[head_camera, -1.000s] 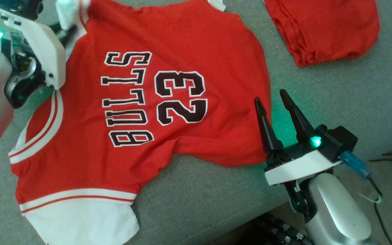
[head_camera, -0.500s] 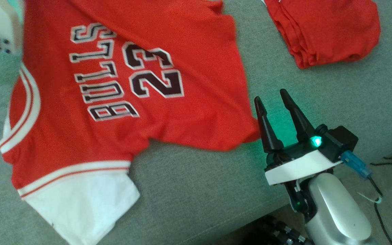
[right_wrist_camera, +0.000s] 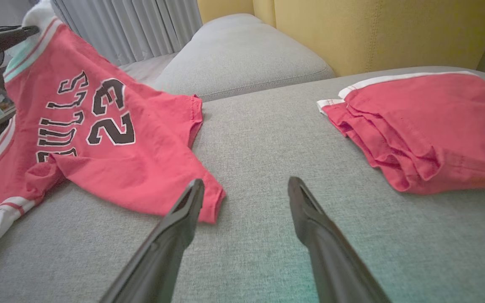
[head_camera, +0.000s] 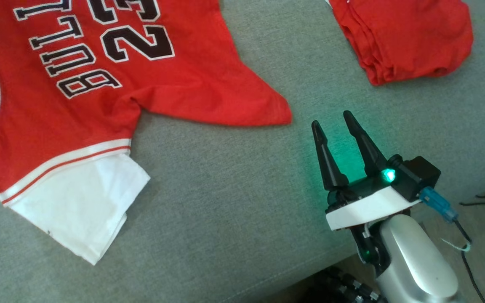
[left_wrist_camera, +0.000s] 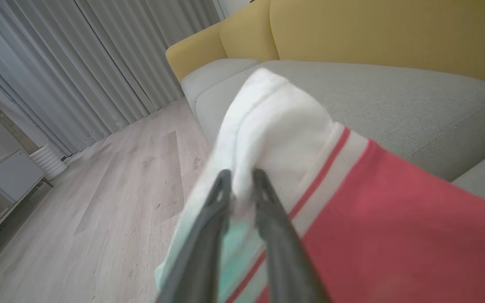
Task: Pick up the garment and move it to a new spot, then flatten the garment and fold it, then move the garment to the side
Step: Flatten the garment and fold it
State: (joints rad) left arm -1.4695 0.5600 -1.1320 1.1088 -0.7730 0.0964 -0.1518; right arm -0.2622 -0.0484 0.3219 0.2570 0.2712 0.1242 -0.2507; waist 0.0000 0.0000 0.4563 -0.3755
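The left gripper (left_wrist_camera: 238,185) is pinching the white sleeve of the red jersey (head_camera: 78,109), holding that end above the grey cushion (head_camera: 234,210) while the rest is lying on the cushion's left part. The right gripper (head_camera: 331,120) is hovering over the cushion's near edge, jaws wide, gripping nothing.

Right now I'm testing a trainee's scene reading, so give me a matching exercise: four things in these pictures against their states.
Things:
1. jersey
2. red pile
3. left pincer
4. right pincer

States:
A. open above the grey cushion, holding nothing
B. folded, lying apart from both pincers
C. shut on a white sleeve
D. one end raised, the rest draped on the cushion

Pairs: 1-D, 2-B, 3-C, 4-A
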